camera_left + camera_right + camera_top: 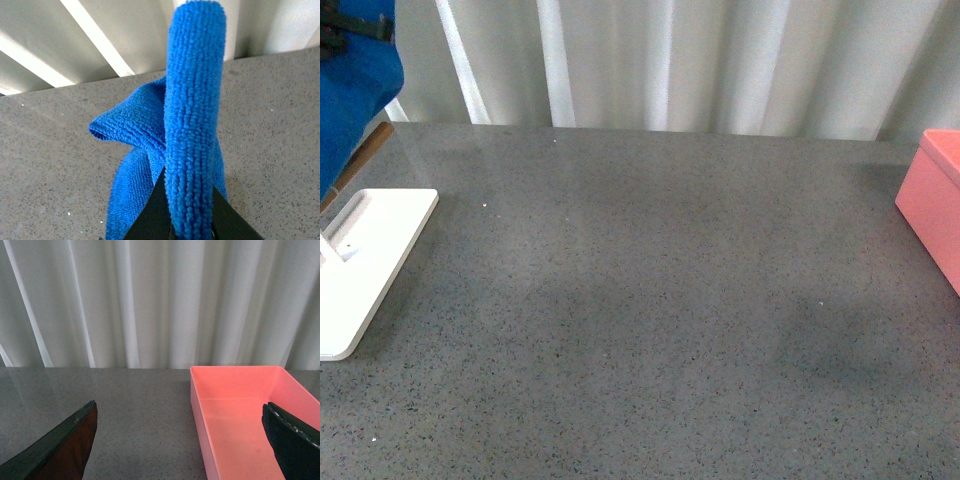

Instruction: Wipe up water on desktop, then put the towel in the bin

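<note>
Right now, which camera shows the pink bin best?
The right wrist view: the bin shows its open inside and walls. The front view catches only a corner at its right edge; the left wrist view misses it.

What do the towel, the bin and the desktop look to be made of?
The towel looks like microfibre cloth: fuzzy, matte pile in ribbed rows. The bin is probably plastic: smooth, thin salmon-pink walls with a faint sheen. The desktop seems stone or a stone-look composite: dark grey, finely speckled, smooth, slightly reflective.

Bin half beyond front view's right edge (towel likewise, upper left)
</note>
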{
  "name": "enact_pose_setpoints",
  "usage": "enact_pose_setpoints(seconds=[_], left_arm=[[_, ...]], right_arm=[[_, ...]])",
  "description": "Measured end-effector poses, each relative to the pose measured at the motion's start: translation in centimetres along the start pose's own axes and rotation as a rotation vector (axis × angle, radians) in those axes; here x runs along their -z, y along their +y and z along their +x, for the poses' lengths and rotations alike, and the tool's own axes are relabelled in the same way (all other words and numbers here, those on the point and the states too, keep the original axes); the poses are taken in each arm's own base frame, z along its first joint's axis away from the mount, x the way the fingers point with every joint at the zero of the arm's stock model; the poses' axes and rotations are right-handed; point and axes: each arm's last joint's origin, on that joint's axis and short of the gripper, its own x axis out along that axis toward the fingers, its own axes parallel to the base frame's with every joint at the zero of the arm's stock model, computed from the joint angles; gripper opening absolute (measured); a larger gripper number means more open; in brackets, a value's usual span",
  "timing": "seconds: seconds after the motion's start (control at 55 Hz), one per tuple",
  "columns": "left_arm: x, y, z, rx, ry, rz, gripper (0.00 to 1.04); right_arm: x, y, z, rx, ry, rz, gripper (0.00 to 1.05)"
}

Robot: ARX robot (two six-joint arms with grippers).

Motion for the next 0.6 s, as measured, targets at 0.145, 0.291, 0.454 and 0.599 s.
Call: enact_pose_setpoints(seconds=[0.145, 0.291, 0.454, 0.599], left_arm=[[-2.0, 1.0, -2.7, 0.028, -0.070, -0.054, 0.04], [-3.8, 0.5, -5.5, 0.071, -0.145, -0.092, 0.04], [-6.4, -2.0, -9.0, 0.168, -0.242, -0.119, 0.04], [-8.9, -6.2, -13.3, 0.324, -0.342, -0.150, 0.04]], right_arm=[[0.0, 0.0, 0.0, 0.000, 0.000, 0.000, 0.98], [0.0, 0.0, 0.0, 0.000, 0.000, 0.000, 0.98], [0.0, 0.0, 0.0, 0.000, 0.000, 0.000, 0.98], [0.0, 0.0, 0.0, 0.000, 0.000, 0.000, 0.98]])
